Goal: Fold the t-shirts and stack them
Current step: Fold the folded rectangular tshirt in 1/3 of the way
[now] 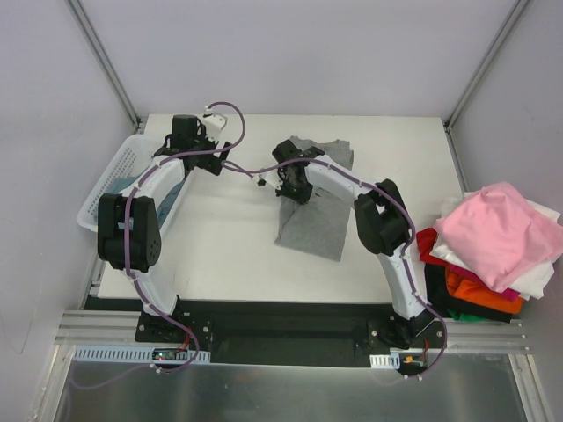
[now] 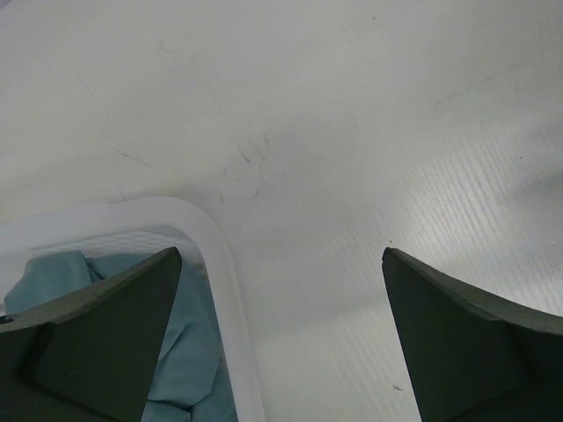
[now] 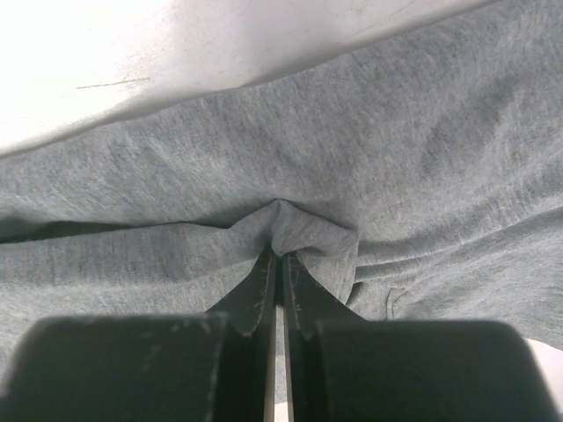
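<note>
Early going, I judge: right gripper (image 3: 280, 255) pinches the partly folded heather-grey cotton t-shirt (image 1: 312, 224), left gripper (image 2: 280, 255) gapes empty left of it, rumpled multicoloured tee heap (image 1: 497, 242) waits right of it.

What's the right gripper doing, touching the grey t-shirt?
Touching. The right wrist view shows the right gripper pinching a fold of the grey t-shirt.

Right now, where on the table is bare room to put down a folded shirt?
Bare table lies between the white basket and the grey t-shirt, and in the far right corner. Crowded: the shirt pile at right; the right gripper pinching the t-shirt.
</note>
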